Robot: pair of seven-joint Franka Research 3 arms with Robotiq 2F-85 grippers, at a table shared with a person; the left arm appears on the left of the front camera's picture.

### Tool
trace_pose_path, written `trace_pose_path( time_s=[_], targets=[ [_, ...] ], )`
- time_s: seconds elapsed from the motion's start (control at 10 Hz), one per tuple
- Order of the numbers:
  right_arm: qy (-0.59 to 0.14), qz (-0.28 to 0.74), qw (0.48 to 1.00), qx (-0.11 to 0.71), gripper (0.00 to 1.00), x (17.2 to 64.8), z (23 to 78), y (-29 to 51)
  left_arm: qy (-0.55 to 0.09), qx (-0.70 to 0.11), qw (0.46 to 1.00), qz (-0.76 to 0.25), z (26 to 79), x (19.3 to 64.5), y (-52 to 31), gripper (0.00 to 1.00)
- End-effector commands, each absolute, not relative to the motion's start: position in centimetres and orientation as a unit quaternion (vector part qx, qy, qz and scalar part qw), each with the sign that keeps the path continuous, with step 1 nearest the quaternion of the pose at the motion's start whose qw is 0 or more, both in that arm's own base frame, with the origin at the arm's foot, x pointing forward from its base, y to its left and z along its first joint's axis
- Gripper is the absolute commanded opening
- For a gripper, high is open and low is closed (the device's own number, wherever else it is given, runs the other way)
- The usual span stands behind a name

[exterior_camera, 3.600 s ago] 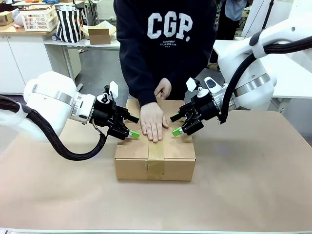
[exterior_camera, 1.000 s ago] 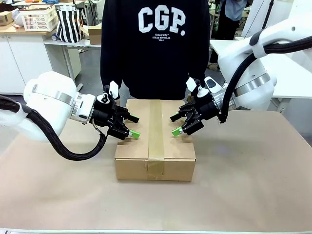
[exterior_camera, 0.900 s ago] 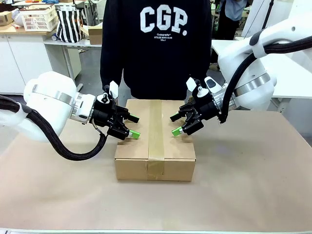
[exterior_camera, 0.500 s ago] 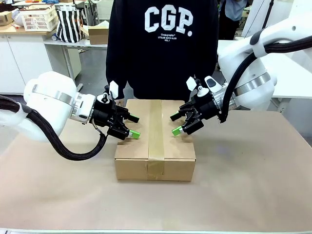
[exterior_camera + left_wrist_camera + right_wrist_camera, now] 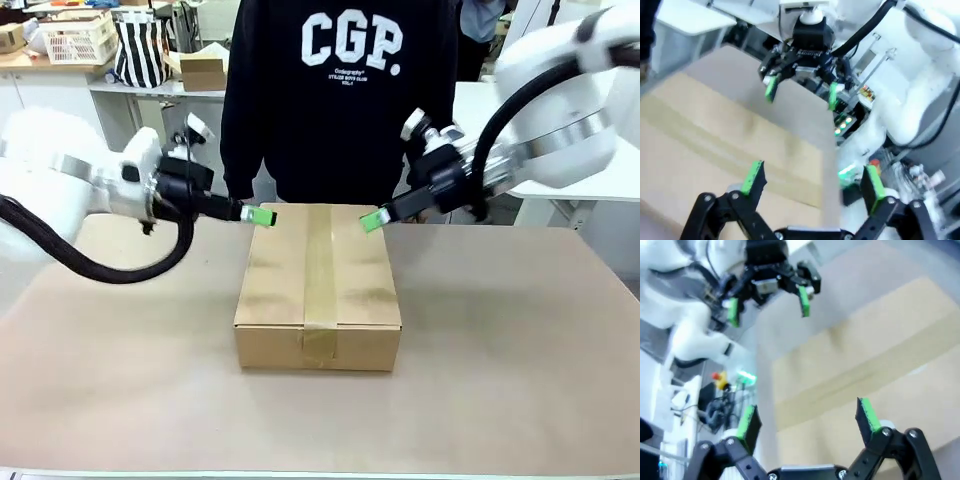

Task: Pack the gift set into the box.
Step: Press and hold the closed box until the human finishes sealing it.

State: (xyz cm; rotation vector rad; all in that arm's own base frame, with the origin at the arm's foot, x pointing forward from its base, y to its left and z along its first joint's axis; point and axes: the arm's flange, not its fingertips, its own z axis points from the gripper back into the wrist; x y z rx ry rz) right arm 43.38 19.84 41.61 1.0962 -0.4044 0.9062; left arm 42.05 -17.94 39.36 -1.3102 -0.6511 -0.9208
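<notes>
Taped box point(image 5: 318, 290) apparently below both spread hands.

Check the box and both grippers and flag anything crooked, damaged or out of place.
Nothing stands out. The box sits square on the table, flaps shut, the tape strip running straight down the middle. The left gripper and right gripper hang open above its far corners, touching nothing.

One taped box point(image 5: 318, 290), two claws (left point(image 5: 259, 214), right point(image 5: 372, 220)) and one person point(image 5: 345, 90)
</notes>
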Motion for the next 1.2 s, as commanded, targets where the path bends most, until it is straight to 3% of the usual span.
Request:
trace_pose_path(
  time_s=[0.0,0.1,0.2,0.4,0.6,0.7,1.1],
  targets=[
    [-0.129,0.289,0.780,0.540,1.00,39.1,44.4,17.9,-0.160,-0.614,0.678,-0.372,42.1,39.2,-15.3,1.00],
    [-0.129,0.241,0.796,0.540,1.00,37.2,44.7,16.4,-0.084,-0.640,0.695,-0.317,42.2,37.8,-13.5,1.00],
    [-0.172,0.191,0.794,0.551,1.00,35.3,45.1,13.8,-0.061,-0.660,0.697,-0.272,42.2,37.0,-10.9,1.00],
    [-0.272,0.022,0.770,0.577,1.00,31.9,43.5,6.5,-0.133,-0.682,0.695,-0.187,42.0,35.4,-4.8,1.00],
    [-0.335,-0.079,0.737,0.581,1.00,30.2,40.7,1.4,-0.181,-0.683,0.696,-0.130,40.4,34.0,-0.3,1.00],
    [-0.239,0.039,0.782,0.574,1.00,37.4,45.9,4.9,-0.123,-0.681,0.697,-0.187,41.2,35.5,-3.9,1.00],
    [-0.239,0.039,0.782,0.574,1.00,37.4,45.9,4.9,-0.123,-0.681,0.697,-0.187,41.2,35.5,-3.9,1.00]
  ],
)
